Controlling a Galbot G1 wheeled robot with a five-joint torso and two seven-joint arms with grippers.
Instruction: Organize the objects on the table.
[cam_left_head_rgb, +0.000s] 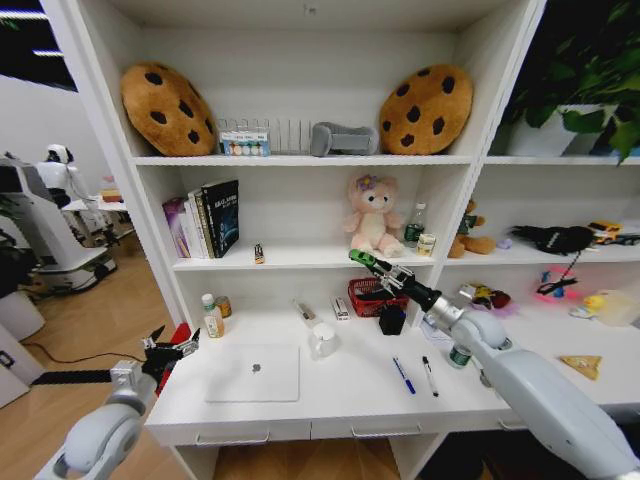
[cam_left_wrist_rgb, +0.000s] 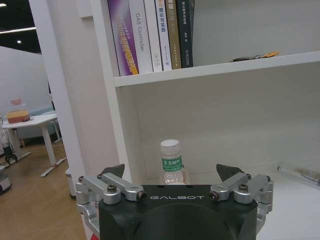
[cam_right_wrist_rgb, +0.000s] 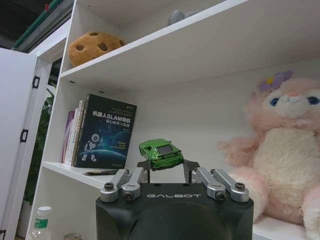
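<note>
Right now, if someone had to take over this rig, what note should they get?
Right gripper: shut on the tiny green toy car, raised above the long white desk top, near the shelf with the pink plush rabbit.
Left gripper: open and empty, at the desk's left end, facing the small green-labelled clear bottle.
On the desk: closed silver laptop, blue pen, black pen, white mug, red basket.
Done: car lifted.
Left: place the car; bottle, pens and laptop untouched.
</note>
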